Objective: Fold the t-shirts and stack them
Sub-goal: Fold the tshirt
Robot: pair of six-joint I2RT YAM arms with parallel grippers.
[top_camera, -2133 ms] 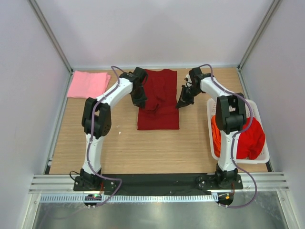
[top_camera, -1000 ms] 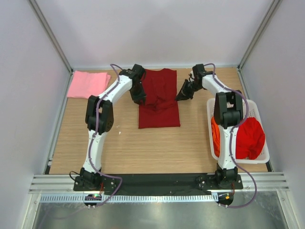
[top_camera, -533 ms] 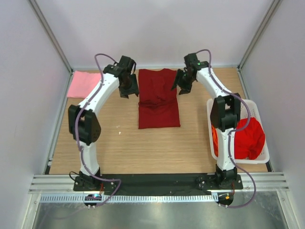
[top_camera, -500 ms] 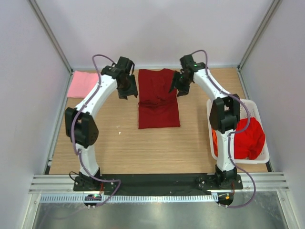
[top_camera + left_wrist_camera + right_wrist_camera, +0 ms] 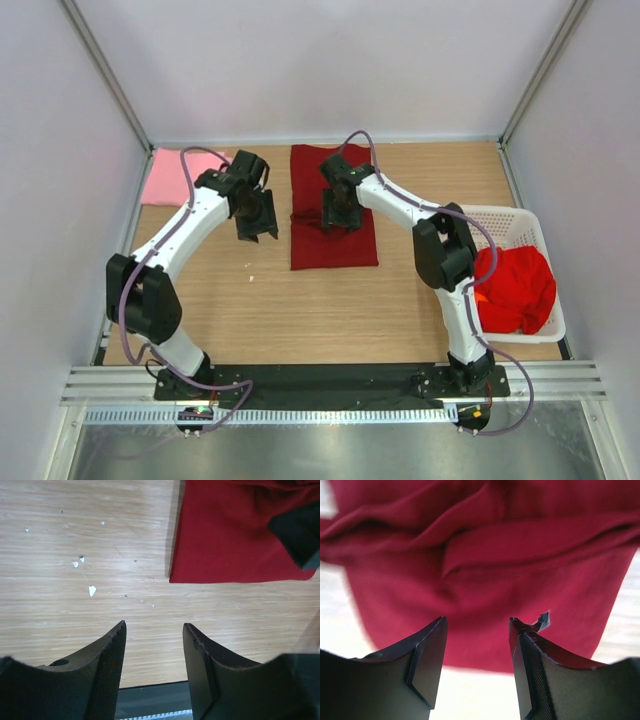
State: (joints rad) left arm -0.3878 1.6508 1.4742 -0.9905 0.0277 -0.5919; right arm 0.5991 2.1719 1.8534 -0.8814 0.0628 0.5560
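Right gripper [image 5: 337, 218] shifted over maroon t-shirt [image 5: 335, 250]; left gripper [image 5: 258, 228] drew back, beside its left edge.
Both jaws parted, empty; shirt lies mid-table, rumpled at centre; pink t-shirt [image 5: 165, 180] far-left corner.

Maroon shirt [image 5: 333, 215]: folded to a long rectangle, lying flat at centre, rumpled ridge across its middle. Pink shirt [image 5: 160, 185]: folded flat, far left corner. Red shirt [image 5: 515, 290]: crumpled heap in basket [image 5: 500, 212]. Orange shirt [image 5: 481, 300]: sliver showing beside it.
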